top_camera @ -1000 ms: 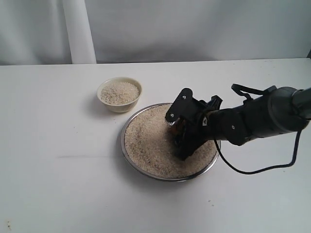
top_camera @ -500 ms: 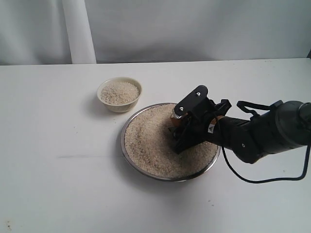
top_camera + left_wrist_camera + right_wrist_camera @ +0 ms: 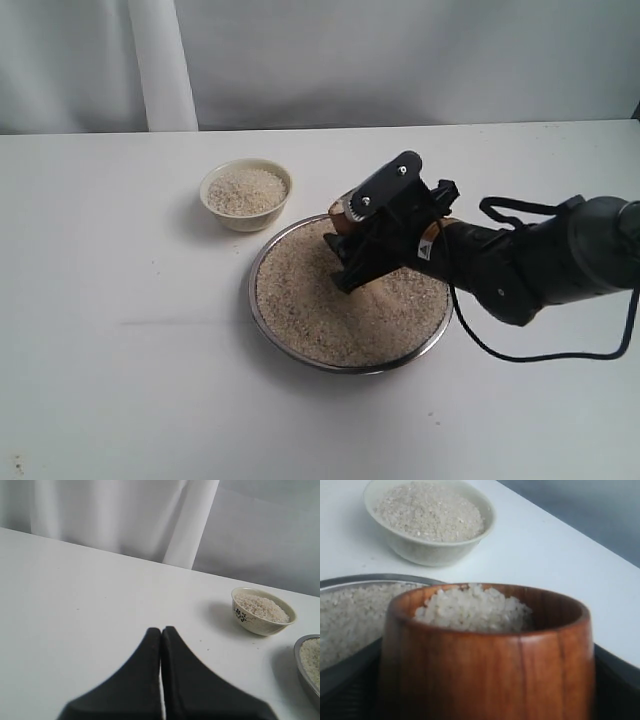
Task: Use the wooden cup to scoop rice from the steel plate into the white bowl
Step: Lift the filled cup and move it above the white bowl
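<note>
Right gripper (image 3: 350, 243) is clamped on the cup (image 3: 485, 655), jaws on opposite sides of its wall. The cup is upright and filled with rice (image 3: 472, 607) nearly to its brim. We place it above the plate (image 3: 252, 295), over the plate's edge on the bowl side, clear of the rice bed.

So we read this as scoop done and transfer leg starting. Plate is still well covered with rice.

The bowl (image 3: 247, 219) sits just beside the plate, apart from its rim, and is already heaped close to its own rim.

Next move, as we judge it:
- carry the cup level off the plate until it's centred over the bowl
- only then roll the wrist to pour, slowly
- with a near-full cup and a near-full bowl, we expect grains to spill onto the table (image 3: 120, 350) if the tip is fast or off-centre

Left gripper (image 3: 161, 632) is parked well off the plate, with open table between it and the plate. Its jaws are pressed together with nothing between them. It has no part in this step.

Versus a second ago:
- the cup was down in the rice near the plate's middle, with the gripper pitched into the bed
- half a second ago it was coming up
- now it's raised and shifted toward the bowl-side edge of the plate
- the grip width looks unchanged; plate and bowl haven't moved
</note>
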